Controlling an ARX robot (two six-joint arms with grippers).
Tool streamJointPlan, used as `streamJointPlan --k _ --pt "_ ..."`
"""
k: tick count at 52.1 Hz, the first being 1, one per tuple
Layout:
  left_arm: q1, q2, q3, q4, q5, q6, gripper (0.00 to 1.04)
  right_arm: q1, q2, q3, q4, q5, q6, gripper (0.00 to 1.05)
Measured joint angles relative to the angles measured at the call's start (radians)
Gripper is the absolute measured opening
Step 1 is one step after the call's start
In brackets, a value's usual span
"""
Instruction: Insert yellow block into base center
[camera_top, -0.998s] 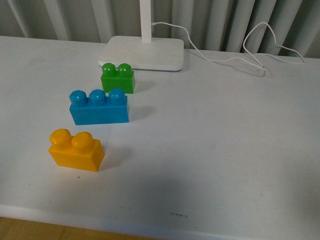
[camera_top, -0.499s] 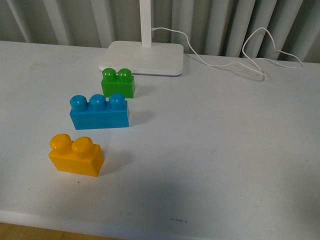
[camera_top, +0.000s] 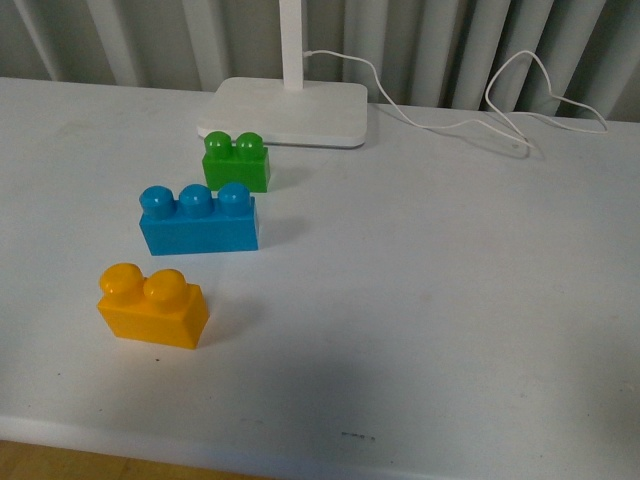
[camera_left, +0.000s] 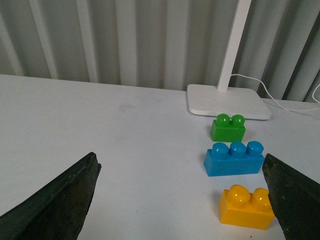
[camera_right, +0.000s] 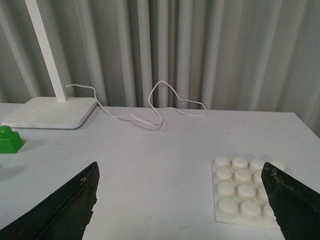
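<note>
The yellow block (camera_top: 153, 306) stands upright on the white table near its front left, studs up. It also shows in the left wrist view (camera_left: 247, 206), beside the one black finger (camera_left: 295, 200) and partly behind it. My left gripper (camera_left: 182, 200) is open and empty, above the table. The white studded base (camera_right: 245, 192) shows only in the right wrist view, flat on the table, partly behind one finger (camera_right: 295, 205). My right gripper (camera_right: 182, 202) is open and empty. Neither gripper shows in the front view.
A blue three-stud brick (camera_top: 198, 220) and a green two-stud brick (camera_top: 236, 162) stand in a row behind the yellow block. A white lamp foot (camera_top: 285, 112) with its pole and a looping white cable (camera_top: 470, 120) sit at the back, before a grey curtain.
The front view has shifted slightly, so the bricks and lamp foot sit a little higher in the picture than one second ago. The bricks keep their places relative to each other.
</note>
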Motion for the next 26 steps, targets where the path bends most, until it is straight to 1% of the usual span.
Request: streamJointPlan --k 19,23,26 --pt "0.000 0.000 0.000 0.000 0.000 0.000 0.98 0.000 0.000 0.000 0.000 0.000 0.000 0.95" --pt "0.000 0.000 0.000 0.000 0.000 0.000 0.98 0.011 0.057 0.043 -0.123 0.064 0.045 0.95" --pt "0.000 0.000 0.000 0.000 0.000 0.000 0.98 -0.009 0.140 0.072 -0.186 0.062 0.076 0.95"
